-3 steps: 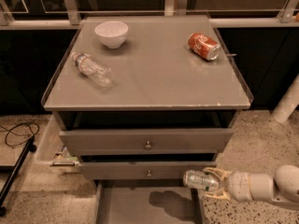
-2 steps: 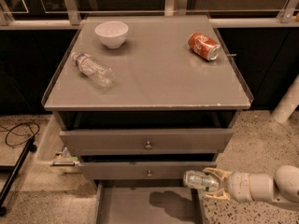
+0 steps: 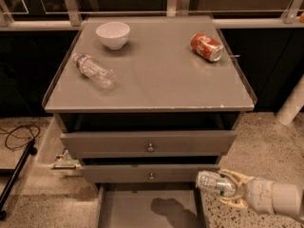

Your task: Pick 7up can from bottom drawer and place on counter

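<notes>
The gripper (image 3: 223,186) reaches in from the lower right and is shut on the 7up can (image 3: 213,182), a small silvery can with green marks, held on its side. It hangs above the right edge of the open bottom drawer (image 3: 142,208), whose flat grey floor shows a dark shadow. The counter (image 3: 156,80) is the glossy grey top of the cabinet, well above and behind the gripper.
On the counter lie a white bowl (image 3: 113,34) at the back left, a plastic water bottle (image 3: 93,70) on its side at the left, and a red-orange soda can (image 3: 206,47) at the back right. Two upper drawers (image 3: 150,144) stand slightly open. A cable (image 3: 16,137) lies on the floor at left.
</notes>
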Robot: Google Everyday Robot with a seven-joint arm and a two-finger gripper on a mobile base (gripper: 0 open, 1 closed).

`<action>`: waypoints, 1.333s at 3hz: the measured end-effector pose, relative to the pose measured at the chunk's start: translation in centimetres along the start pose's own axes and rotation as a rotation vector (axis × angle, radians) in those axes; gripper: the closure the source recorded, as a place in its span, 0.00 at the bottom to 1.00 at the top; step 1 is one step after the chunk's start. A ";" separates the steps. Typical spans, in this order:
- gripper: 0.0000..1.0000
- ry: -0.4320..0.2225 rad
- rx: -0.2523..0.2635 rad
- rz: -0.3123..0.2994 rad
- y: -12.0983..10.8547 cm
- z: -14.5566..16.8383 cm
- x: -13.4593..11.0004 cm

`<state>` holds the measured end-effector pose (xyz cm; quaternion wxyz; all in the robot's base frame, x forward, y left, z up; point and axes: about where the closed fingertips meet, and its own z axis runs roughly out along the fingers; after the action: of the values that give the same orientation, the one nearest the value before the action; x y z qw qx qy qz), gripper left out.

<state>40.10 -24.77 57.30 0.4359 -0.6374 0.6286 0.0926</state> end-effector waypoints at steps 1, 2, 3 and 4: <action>1.00 0.025 0.059 -0.053 -2.4 -4.8 -3.8; 1.00 0.038 0.068 -0.098 -5.0 -8.4 -7.5; 1.00 0.043 0.073 -0.151 -7.9 -11.7 -12.5; 1.00 0.031 0.077 -0.211 -10.4 -14.8 -18.3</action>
<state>39.40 -23.30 82.93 0.4576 -0.6842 0.5678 0.0118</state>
